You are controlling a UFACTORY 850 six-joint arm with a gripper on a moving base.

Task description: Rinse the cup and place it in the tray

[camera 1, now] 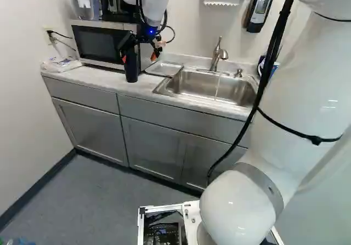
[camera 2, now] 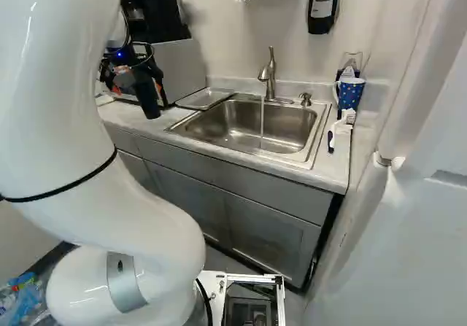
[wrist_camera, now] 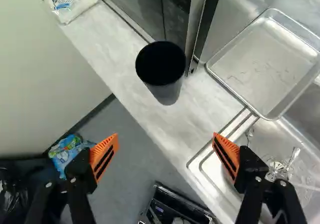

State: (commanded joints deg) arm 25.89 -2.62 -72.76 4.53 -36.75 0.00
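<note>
My gripper (camera 1: pixel 141 55) hangs over the counter by the microwave in the left base view. In the wrist view the gripper (wrist_camera: pixel 166 136) stands wide open, nothing between its orange-padded fingers. A black cup (wrist_camera: pixel 164 78) stands upright on the counter ahead of the fingers, untouched, its dark mouth facing up; the same cup (camera 1: pixel 131 65) shows in the left base view. The flat metal tray (wrist_camera: pixel 265 66) lies between microwave and sink. From the faucet (camera 2: pixel 270 74) a thin stream of water runs into the steel sink (camera 2: pixel 241 125).
The microwave (camera 1: pixel 98 45) stands behind the cup, close to the gripper. A plastic bag (camera 1: pixel 61 64) lies at the counter's far left end. Right of the sink stand a blue patterned mug (camera 2: pixel 350 92) and a white-and-dark brush (camera 2: pixel 337 127). A wall runs along the counter's left end.
</note>
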